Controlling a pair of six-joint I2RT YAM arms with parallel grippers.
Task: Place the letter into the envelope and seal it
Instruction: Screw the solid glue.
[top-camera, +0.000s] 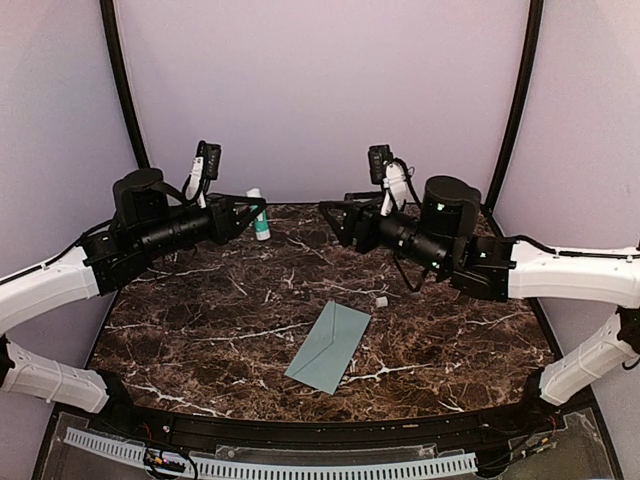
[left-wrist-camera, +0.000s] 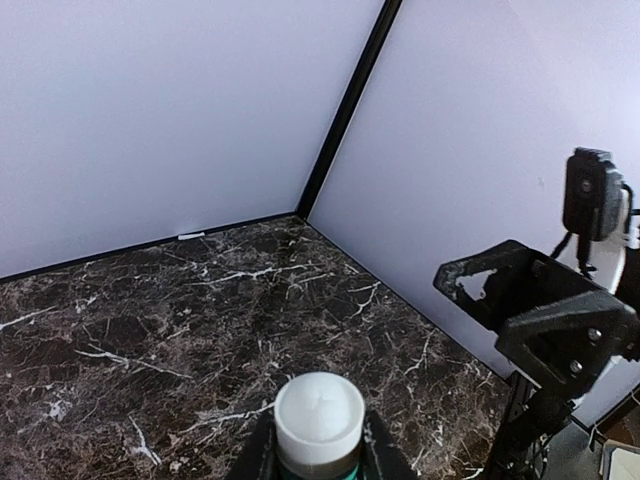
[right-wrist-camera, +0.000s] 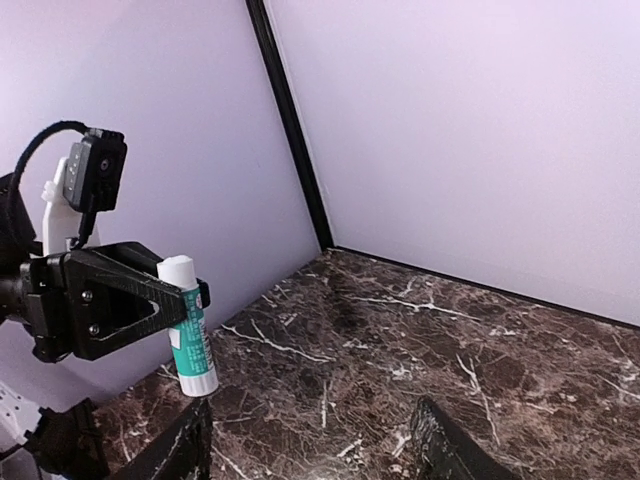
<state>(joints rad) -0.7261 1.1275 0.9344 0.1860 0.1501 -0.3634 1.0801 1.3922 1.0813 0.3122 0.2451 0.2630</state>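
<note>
Toward ten o'clock of the table (top-camera: 200, 300), the left gripper (top-camera: 252, 208) hangs in the air, clamped around a glue stick (top-camera: 261, 228) held roughly upright with its white end uppermost. The sealing stage looks to be in hand. To do it well, the stick should come down toward five o'clock with its glue end turned downward and meet the flap edge lightly. The envelope (top-camera: 328, 347) lies flat just six-o'clock of the table's centre, its long side running from seven to one o'clock. Whether its flap is open I cannot tell. The letter is not in sight and may already be inside. A small pale piece (top-camera: 381, 300) sits near the envelope's one-o'clock corner, possibly a cap. At twelve o'clock the right gripper (top-camera: 335, 215) hovers with its jaws wide and empty; it would do best pinning the envelope's far corner so the paper cannot slide under the stick.
</note>
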